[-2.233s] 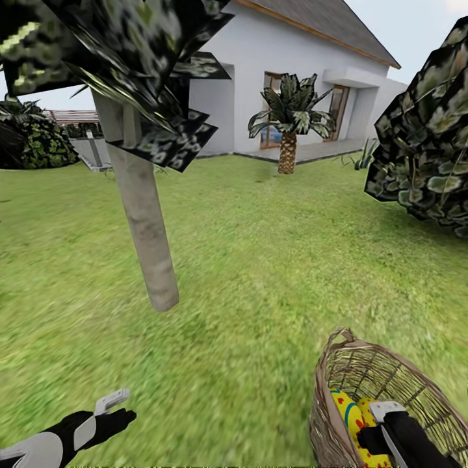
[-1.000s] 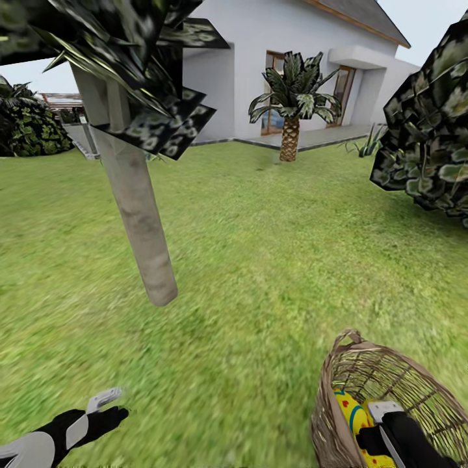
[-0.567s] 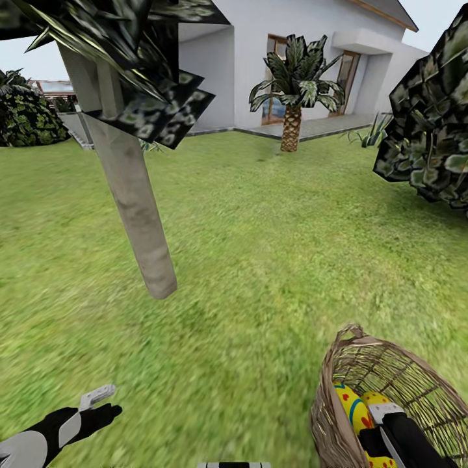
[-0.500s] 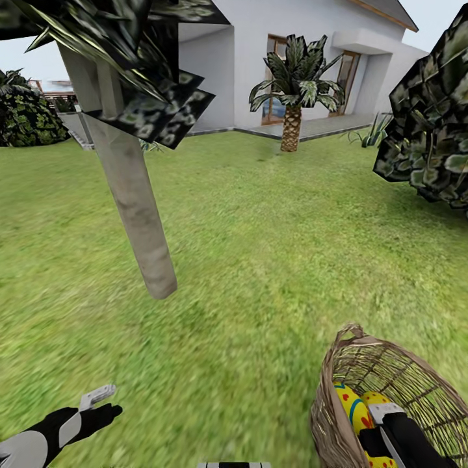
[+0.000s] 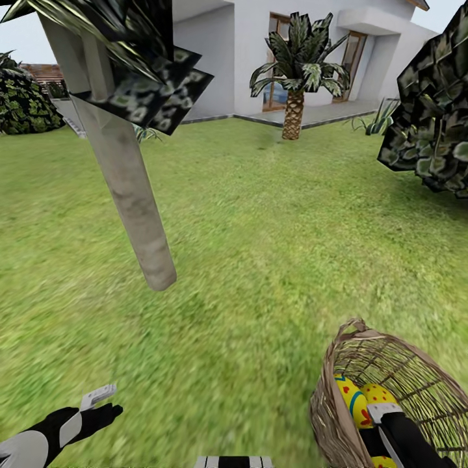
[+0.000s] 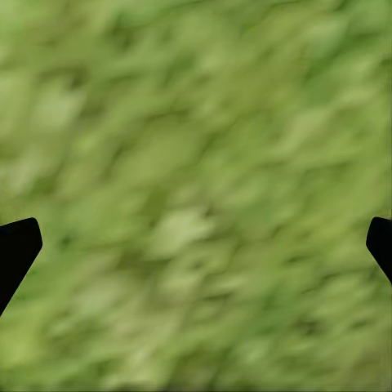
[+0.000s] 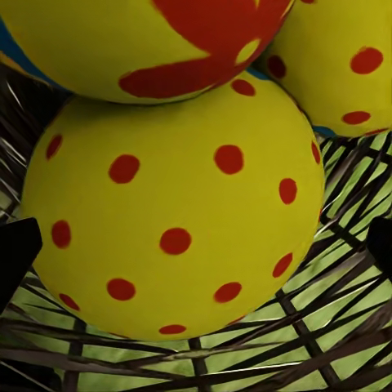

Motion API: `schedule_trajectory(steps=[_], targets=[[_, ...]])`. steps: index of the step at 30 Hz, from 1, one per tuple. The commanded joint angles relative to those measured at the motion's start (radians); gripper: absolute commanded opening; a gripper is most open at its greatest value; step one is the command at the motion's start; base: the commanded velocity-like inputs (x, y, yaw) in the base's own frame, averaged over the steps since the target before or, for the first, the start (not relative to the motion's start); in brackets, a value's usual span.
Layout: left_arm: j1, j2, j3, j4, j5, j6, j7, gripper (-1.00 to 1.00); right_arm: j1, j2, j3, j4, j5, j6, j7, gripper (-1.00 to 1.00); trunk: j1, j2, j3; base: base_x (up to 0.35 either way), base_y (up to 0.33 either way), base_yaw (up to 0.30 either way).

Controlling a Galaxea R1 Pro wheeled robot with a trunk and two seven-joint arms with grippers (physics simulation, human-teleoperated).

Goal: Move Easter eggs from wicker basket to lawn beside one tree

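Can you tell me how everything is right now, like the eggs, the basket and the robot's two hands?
Easter eggs: all three inside the basket, touching each other.
Wicker basket: on the lawn, tilted, eggs inside.
Right gripper: reaching into the basket, jaws open, fingertips on either side of the dotted egg.
Left gripper: jaws open, holding nothing, above the grass.
Tree: standing on the lawn, no eggs beside it.

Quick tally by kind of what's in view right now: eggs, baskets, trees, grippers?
Eggs: 3, all in the basket
Basket: 1
Trees: 2, the pale-trunked tree and a palm
Grippers: 2, left gripper over grass, right gripper in the basket
Total: 8
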Motion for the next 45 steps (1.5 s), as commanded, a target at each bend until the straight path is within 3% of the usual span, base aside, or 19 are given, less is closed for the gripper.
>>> schedule_trajectory(steps=[1,7,15,18,20,27,28,45], targets=[[0.0,0.0,0.007,-0.001,0.003,0.007,-0.002,1.0,0.0,0.0,0.0,-0.001,0.008,0.005,0.007,1.0,0.0,0.0,-0.001,0.0,0.0,0.0],[0.0,0.0,0.007,-0.001,0.003,0.006,-0.002,1.0,0.0,-0.001,0.006,-0.001,0.009,0.005,0.007,1.0,0.0,0.0,-0.001,0.0,0.0,0.0],[0.001,0.0,0.007,-0.001,0.003,0.006,-0.001,1.0,0.0,0.002,0.008,-0.009,0.008,0.005,0.008,1.0,0.003,-0.002,-0.032,0.0,0.0,0.0],[0.0,0.001,0.007,-0.001,0.003,0.006,-0.001,1.0,0.0,0.01,0.026,-0.01,0.007,0.005,0.008,1.0,0.005,-0.003,-0.043,0.0,0.0,0.0],[0.001,0.0,0.007,-0.001,0.003,0.006,-0.002,1.0,0.0,0.015,0.046,-0.011,0.007,0.005,0.007,1.0,0.005,-0.003,-0.043,0.0,0.0,0.0],[0.0,-0.007,0.007,0.0,0.003,0.006,-0.001,1.0,0.0,0.004,0.041,-0.011,0.0,0.005,0.007,1.0,0.005,-0.003,-0.043,0.0,0.0,0.0],[0.001,-0.007,0.007,0.0,0.003,0.006,-0.001,1.0,0.0,0.003,0.041,-0.011,0.001,0.005,0.007,-1.0,0.005,-0.003,-0.043,0.0,0.0,0.0],[0.0,-0.014,0.007,0.002,0.003,0.006,-0.001,1.0,0.0,0.001,0.037,-0.011,0.004,0.003,0.007,-1.0,0.005,-0.003,-0.043,0.0,0.0,0.0]])
